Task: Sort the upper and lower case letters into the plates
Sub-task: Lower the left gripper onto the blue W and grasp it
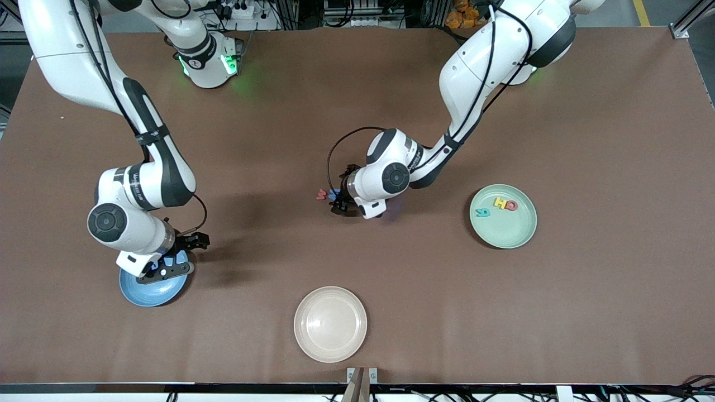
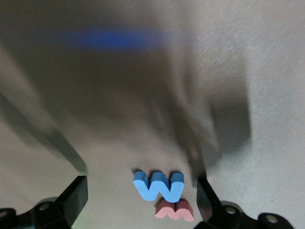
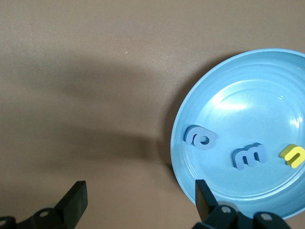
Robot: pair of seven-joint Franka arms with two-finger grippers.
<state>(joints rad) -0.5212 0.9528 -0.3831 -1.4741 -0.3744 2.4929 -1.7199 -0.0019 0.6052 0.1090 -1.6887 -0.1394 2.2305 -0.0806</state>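
Observation:
My left gripper [image 1: 337, 202] is open and low over the table's middle, its fingers either side of a blue W [image 2: 158, 185] that lies flat. A smaller red letter [image 2: 174, 210] touches the W. Both show in the front view, blue [image 1: 333, 195] and red [image 1: 321, 194]. The pale green plate [image 1: 505, 231] holds teal [image 1: 482, 212], yellow [image 1: 499, 204] and red [image 1: 510, 205] letters. My right gripper [image 1: 165, 270] is open and empty over the blue plate's [image 1: 151, 295] rim. That plate [image 3: 248, 95] holds two blue letters [image 3: 200, 137] [image 3: 249, 155] and a yellow one [image 3: 292, 155].
A cream-white plate [image 1: 330, 324] with nothing in it sits near the table's front edge, nearer to the front camera than the two loose letters. The brown table [image 1: 586, 312] spreads between the plates.

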